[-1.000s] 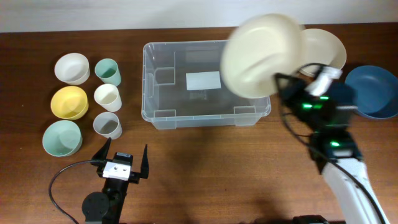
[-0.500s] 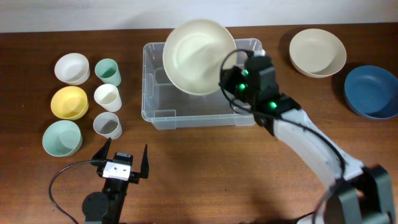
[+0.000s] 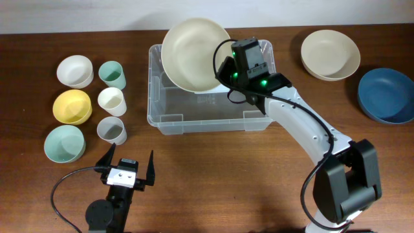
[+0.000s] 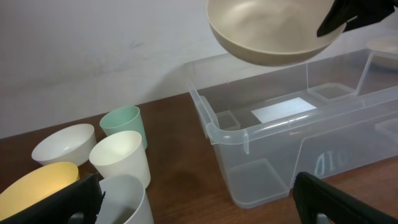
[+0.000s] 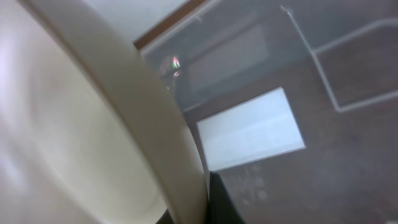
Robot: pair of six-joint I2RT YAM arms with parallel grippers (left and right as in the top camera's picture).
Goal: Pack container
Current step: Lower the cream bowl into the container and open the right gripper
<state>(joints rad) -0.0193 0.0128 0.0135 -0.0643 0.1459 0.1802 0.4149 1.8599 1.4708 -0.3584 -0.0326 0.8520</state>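
Observation:
The clear plastic container [image 3: 169, 116] stands at the table's middle back, with a white label [image 5: 252, 127] on its base. It also shows in the left wrist view [image 4: 249, 134]. My right gripper [image 3: 223, 72] is shut on the rim of a large cream bowl [image 3: 191, 55] and holds it above the container's left half. The bowl fills the left of the right wrist view [image 5: 87, 137] and hangs over the bin in the left wrist view [image 4: 267, 31]. My left gripper [image 3: 127, 169] is open and empty near the front edge, left of the container.
Left of the container stand a white bowl [image 3: 74, 70], a yellow bowl [image 3: 71, 106], a pale green bowl [image 3: 64, 143], a green cup [image 3: 112, 74], a cream cup [image 3: 111, 100] and a grey cup [image 3: 111, 130]. At the right lie a cream bowl [image 3: 330, 54] and a blue bowl [image 3: 386, 95].
My right arm has carried the cream bowl from the container's right end leftwards to above its left half. The left arm has not moved.

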